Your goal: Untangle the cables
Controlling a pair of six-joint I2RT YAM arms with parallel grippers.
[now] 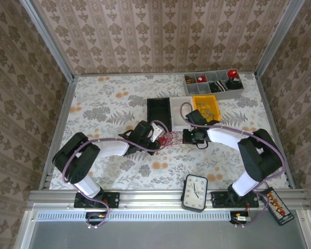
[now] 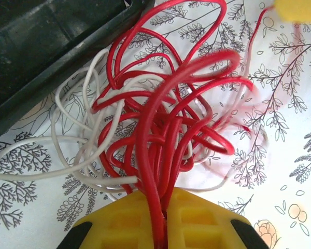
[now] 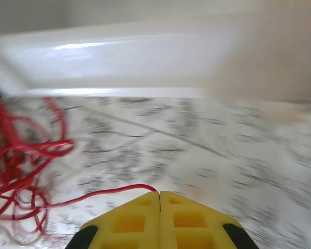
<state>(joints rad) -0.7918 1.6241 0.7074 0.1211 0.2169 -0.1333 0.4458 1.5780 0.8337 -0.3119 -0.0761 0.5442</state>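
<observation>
A tangle of red and whitish cables (image 1: 170, 138) lies on the flowered table between both arms. In the left wrist view the red cables (image 2: 166, 119) loop over whitish wires (image 2: 67, 140), and several red strands run down into my left gripper (image 2: 166, 207), whose yellow jaws are shut on them. My left gripper (image 1: 156, 136) sits at the tangle's left edge. My right gripper (image 3: 159, 194) is shut on one thin red cable (image 3: 98, 193) that leads left to the bundle (image 3: 18, 155). From above, the right gripper (image 1: 188, 136) is at the tangle's right side.
A black bin (image 1: 159, 113) and a white bin (image 1: 178, 106) stand just behind the tangle, a yellow bin (image 1: 207, 104) to their right. A grey compartment tray (image 1: 213, 84) is at the back right. A clock (image 1: 195, 192) lies at the front edge.
</observation>
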